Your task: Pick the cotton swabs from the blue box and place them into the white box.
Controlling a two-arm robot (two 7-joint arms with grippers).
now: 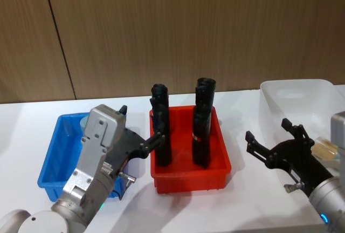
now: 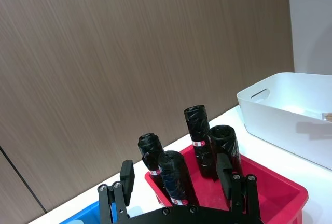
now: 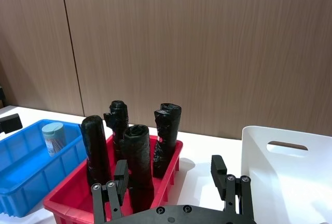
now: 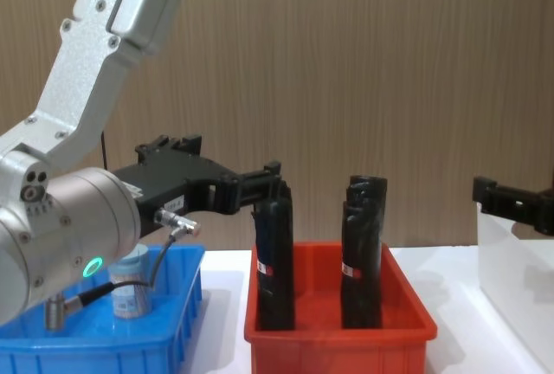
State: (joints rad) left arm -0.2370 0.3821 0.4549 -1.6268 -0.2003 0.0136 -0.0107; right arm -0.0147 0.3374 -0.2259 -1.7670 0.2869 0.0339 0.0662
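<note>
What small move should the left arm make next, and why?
Probably shift the left gripper leftward and down to the cotton swabs in the blue box: it is open, empty, and hovers by the red bin, right of that jar.

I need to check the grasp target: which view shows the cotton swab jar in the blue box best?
Right wrist view: the cotton swab jar stands unobstructed in the blue box. Chest view has it partly hidden by the left arm; head view shows a sliver behind that arm.
</note>
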